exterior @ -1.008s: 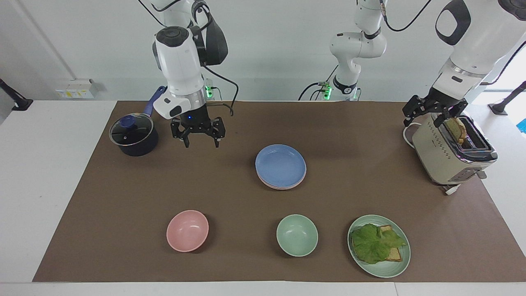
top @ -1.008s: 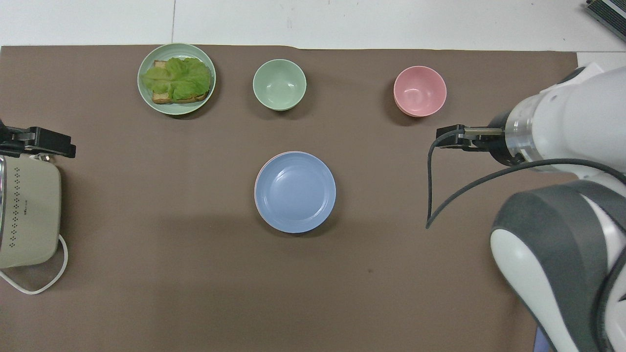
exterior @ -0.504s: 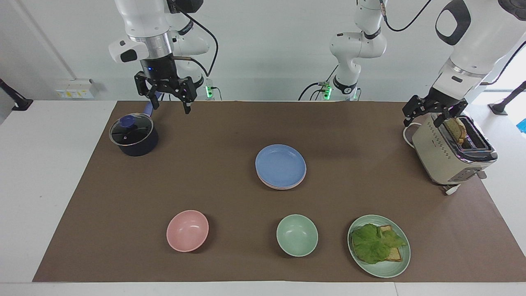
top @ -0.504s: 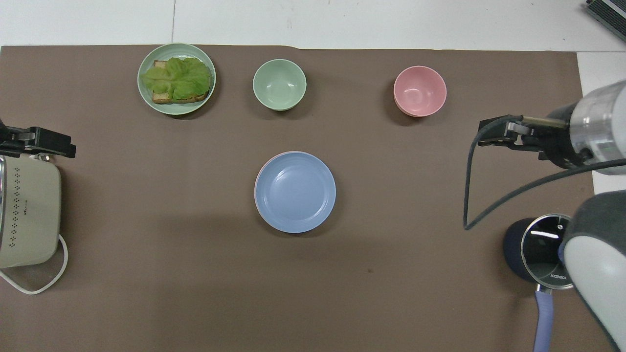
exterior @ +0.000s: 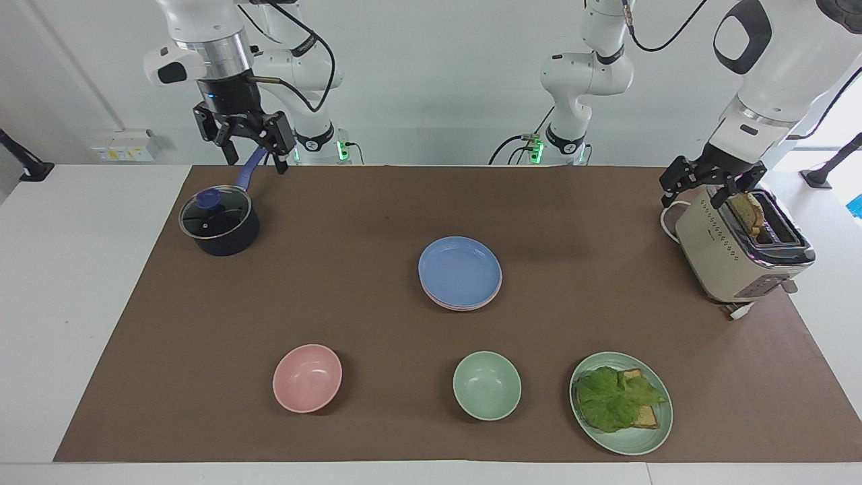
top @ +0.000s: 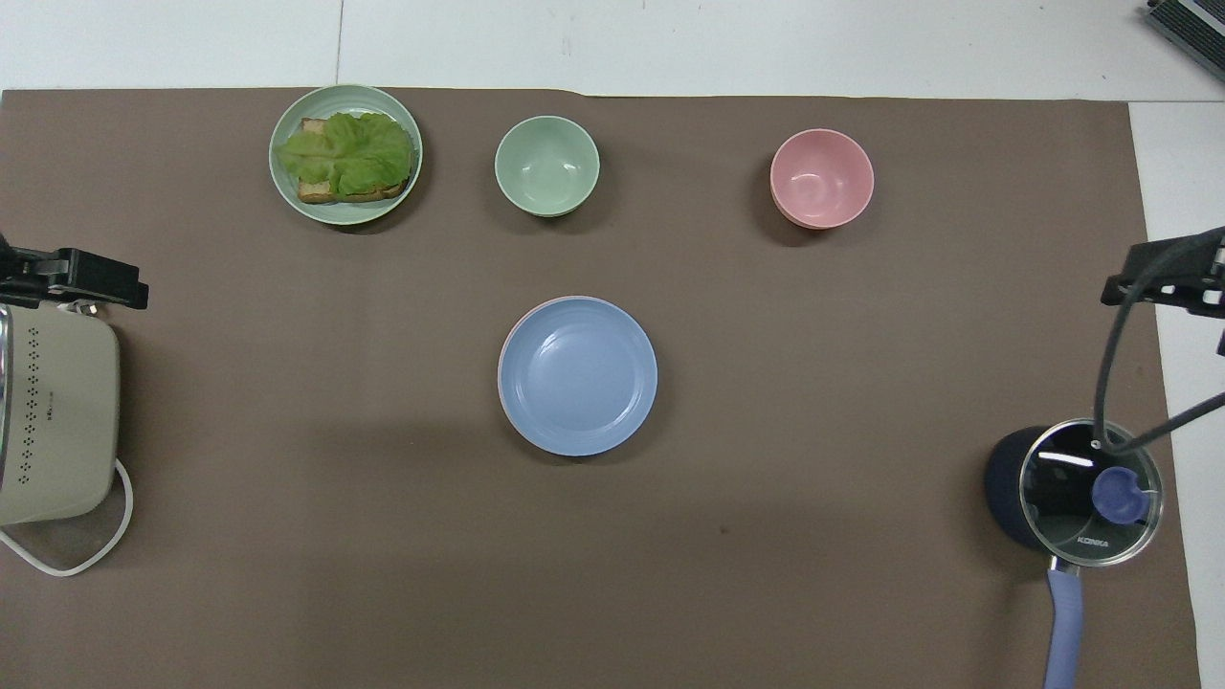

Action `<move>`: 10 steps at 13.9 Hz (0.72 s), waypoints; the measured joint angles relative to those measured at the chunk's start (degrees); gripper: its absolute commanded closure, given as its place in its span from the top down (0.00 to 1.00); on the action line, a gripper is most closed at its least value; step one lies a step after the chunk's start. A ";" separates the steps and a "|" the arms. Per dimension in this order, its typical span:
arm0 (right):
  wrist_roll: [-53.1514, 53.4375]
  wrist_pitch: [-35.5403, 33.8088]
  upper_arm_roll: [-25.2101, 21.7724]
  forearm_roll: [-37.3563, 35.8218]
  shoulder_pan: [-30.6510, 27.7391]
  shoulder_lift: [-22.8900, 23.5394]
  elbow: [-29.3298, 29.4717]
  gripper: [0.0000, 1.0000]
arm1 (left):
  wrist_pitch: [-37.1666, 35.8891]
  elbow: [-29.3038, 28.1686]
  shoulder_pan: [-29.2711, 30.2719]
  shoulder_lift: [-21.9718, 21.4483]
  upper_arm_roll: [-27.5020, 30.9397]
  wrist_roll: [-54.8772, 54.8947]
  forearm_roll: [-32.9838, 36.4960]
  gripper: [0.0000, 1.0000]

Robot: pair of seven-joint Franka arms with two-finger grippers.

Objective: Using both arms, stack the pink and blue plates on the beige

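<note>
The blue plate (exterior: 460, 269) lies on top of a stack in the middle of the mat. The pink plate's rim (exterior: 465, 306) peeks out just under it. In the overhead view the blue plate (top: 577, 375) covers all but a sliver of pink rim (top: 503, 349). The beige plate cannot be made out under them. My right gripper (exterior: 254, 162) hangs open and empty, high up on the pot's side of the mat; only its edge (top: 1168, 277) enters the overhead view. My left gripper (exterior: 693, 195) waits open over the toaster's end, also seen from above (top: 77, 277).
A dark lidded pot (exterior: 219, 222) with a blue handle stands at the right arm's end. A beige toaster (exterior: 741, 252) holding bread stands at the left arm's end. Farthest from the robots sit a pink bowl (exterior: 307, 377), a green bowl (exterior: 486, 385) and a green plate (exterior: 643, 438) with lettuce and bread.
The right arm has lifted and swung sideways toward the mat's edge on the pot's side, gripper still open. The plates and the left arm have not moved.
</note>
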 measured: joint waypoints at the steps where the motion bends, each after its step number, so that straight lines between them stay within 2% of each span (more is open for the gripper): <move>1: -2.15 -0.56 -1.10 -0.03 -0.05 -0.22 -0.05 1.00 | 0.00 0.00 0.00 0.00 0.00 0.00 0.00 1.00; 5: -12.21 -2.37 -2.16 -0.06 -0.07 -0.48 -2.02 1.00 | 0.00 0.00 0.00 0.00 0.00 0.00 0.00 1.00; 10: -13.73 -0.34 -1.78 -0.06 0.20 -0.34 -6.42 1.00 | 0.00 0.00 0.00 0.00 0.00 0.00 0.00 1.00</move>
